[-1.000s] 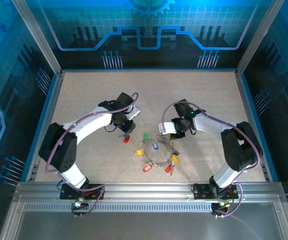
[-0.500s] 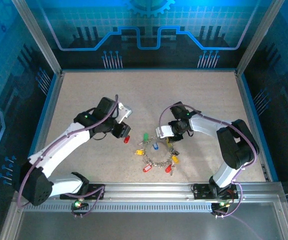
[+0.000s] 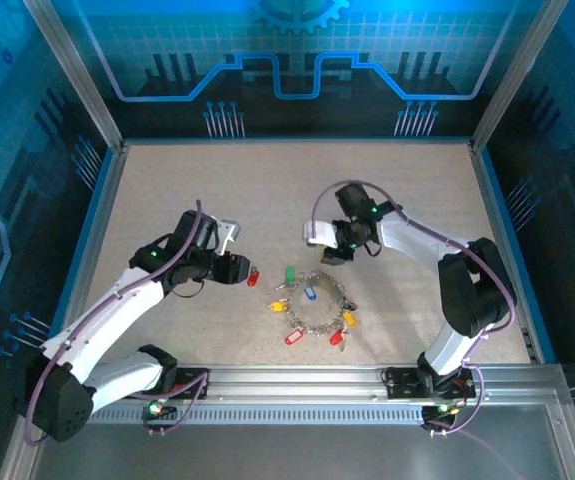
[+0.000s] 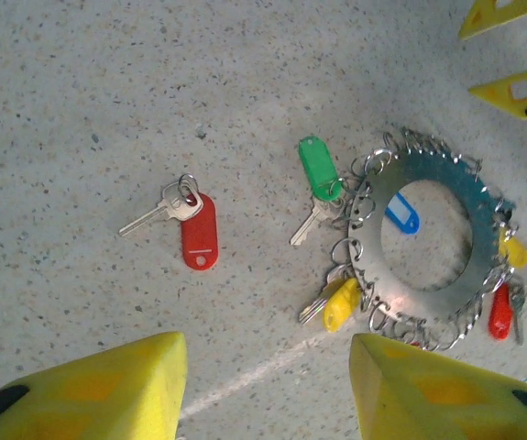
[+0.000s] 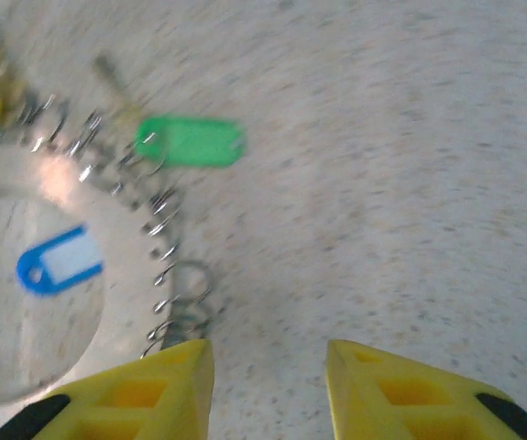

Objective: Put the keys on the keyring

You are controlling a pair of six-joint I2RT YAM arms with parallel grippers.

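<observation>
The left arm (image 3: 117,300) stretches forward and rightward, and the left gripper (image 3: 239,268) points right with its fingers (image 4: 107,385) parted and holding nothing. The right arm (image 3: 422,240) bends leftward. The right gripper (image 3: 327,250) tilts down, its fingers (image 5: 144,390) spread and empty.

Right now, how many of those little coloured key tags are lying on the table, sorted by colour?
Red key tags: 3 (one lies loose, apart from the keyring)
Yellow key tags: 2
Green key tag: 1
Blue key tag: 1
Total: 7
</observation>
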